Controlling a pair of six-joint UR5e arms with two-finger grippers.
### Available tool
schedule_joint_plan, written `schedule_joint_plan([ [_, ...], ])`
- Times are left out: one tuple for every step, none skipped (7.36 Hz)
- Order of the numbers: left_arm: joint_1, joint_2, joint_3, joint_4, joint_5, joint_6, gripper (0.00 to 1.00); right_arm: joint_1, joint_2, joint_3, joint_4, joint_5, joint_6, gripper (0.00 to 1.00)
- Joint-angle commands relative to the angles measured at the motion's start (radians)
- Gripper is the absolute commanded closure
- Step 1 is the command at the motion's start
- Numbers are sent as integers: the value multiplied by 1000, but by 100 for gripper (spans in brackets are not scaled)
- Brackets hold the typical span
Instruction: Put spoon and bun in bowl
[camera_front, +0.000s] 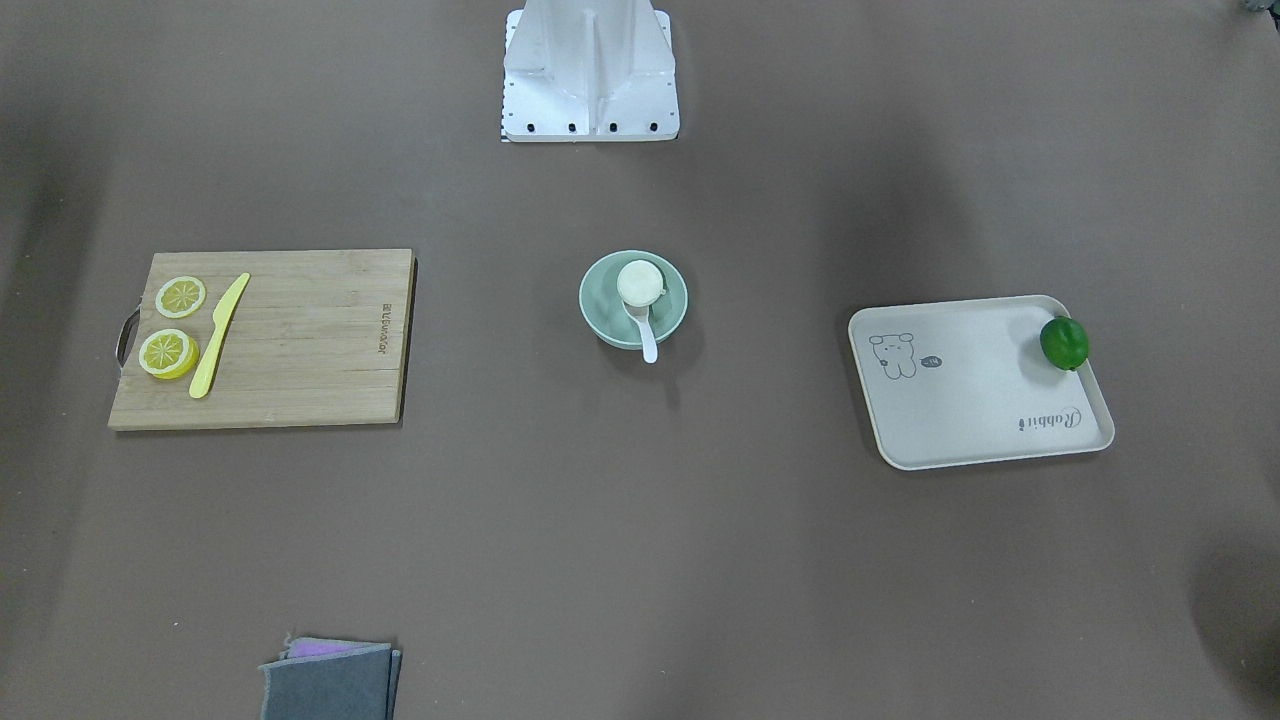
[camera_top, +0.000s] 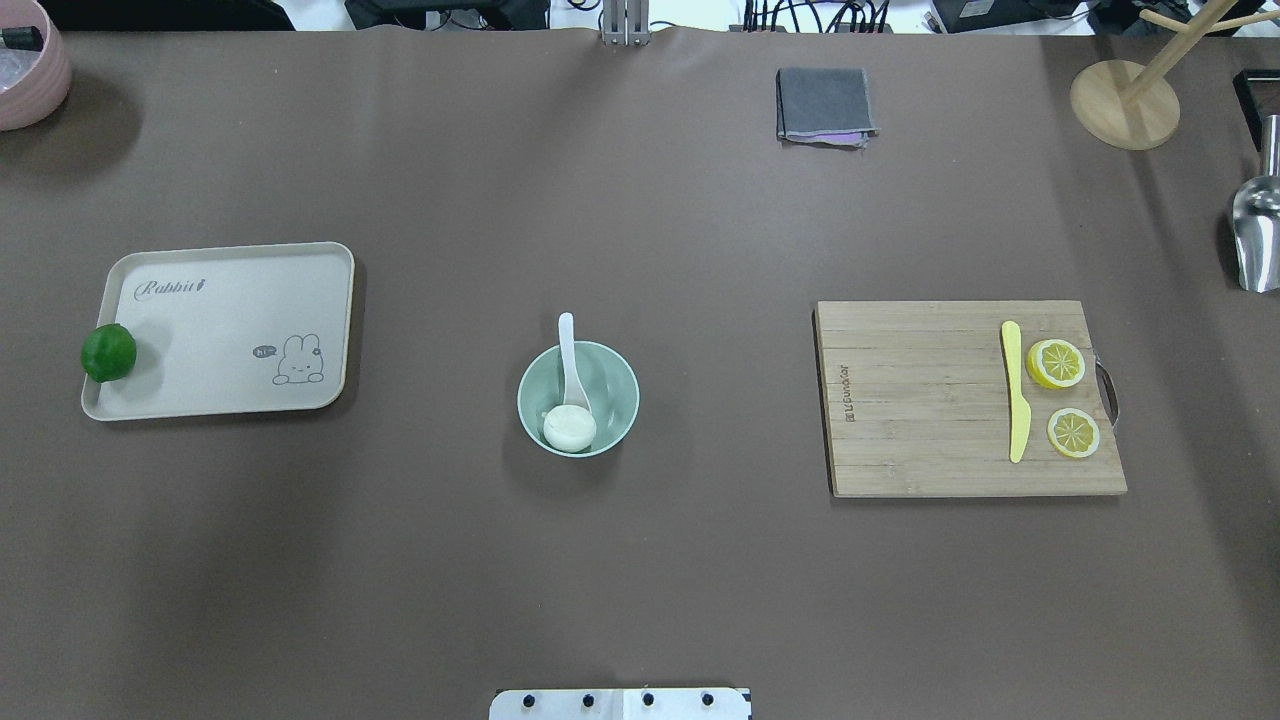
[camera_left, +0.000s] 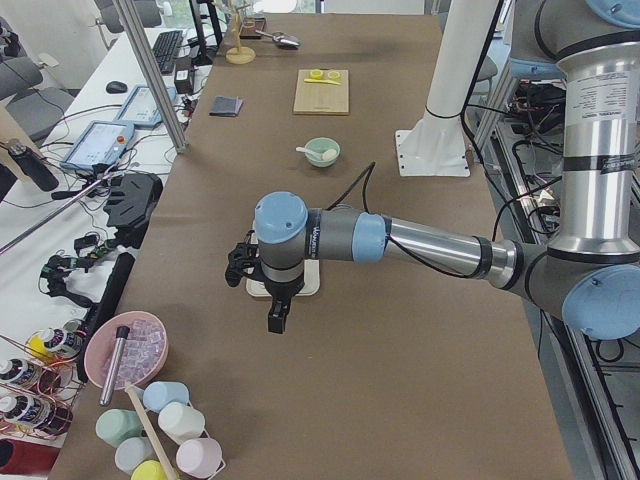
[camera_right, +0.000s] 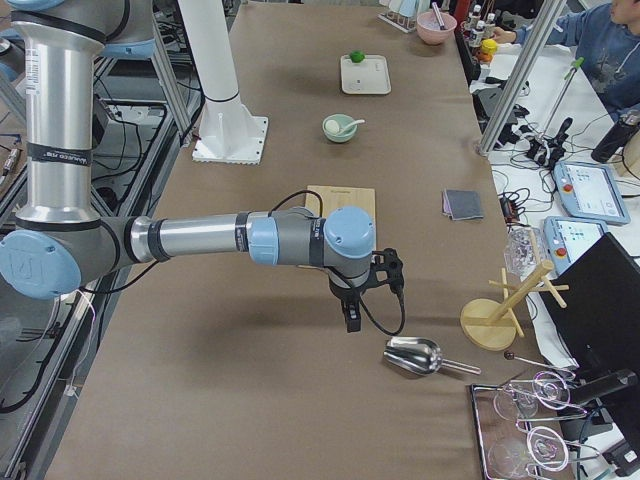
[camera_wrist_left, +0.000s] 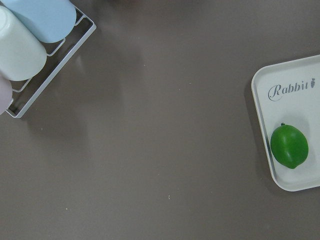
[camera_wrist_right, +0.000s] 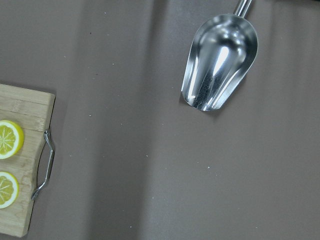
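The mint-green bowl (camera_top: 612, 382) stands at the table's middle. The white bun (camera_top: 569, 428) lies inside it on the robot's side. The white spoon (camera_top: 568, 352) rests in the bowl with its scoop by the bun and its handle over the far rim. They also show in the front view: bowl (camera_front: 600, 305), bun (camera_front: 640, 282), spoon (camera_front: 646, 338). My left gripper (camera_left: 273, 318) hangs over the table's left end, far from the bowl. My right gripper (camera_right: 352, 318) hangs over the right end. I cannot tell whether either is open or shut.
A cream tray (camera_top: 230, 300) with a green lime (camera_top: 108, 352) lies at the left. A cutting board (camera_top: 920, 420) with two lemon slices and a yellow knife (camera_top: 1015, 390) lies at the right. A folded grey cloth (camera_top: 824, 104), a metal scoop (camera_wrist_right: 220, 62) and a cup rack (camera_wrist_left: 30, 45) stand around the edges.
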Motion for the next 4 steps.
schedule_joint_plan([
  [1, 10, 14, -60, -3, -3, 2, 2, -6, 14, -1, 4, 1, 0],
  [-1, 11, 4, -60, -6, -3, 2, 2, -23, 14, -1, 3, 1, 0],
  [1, -1, 0, -65, -8, -4, 2, 18, -23, 14, -1, 1, -3, 0],
  [1, -1, 5, -66, -8, -3, 2, 18, -28, -4, -1, -2, -3, 0],
])
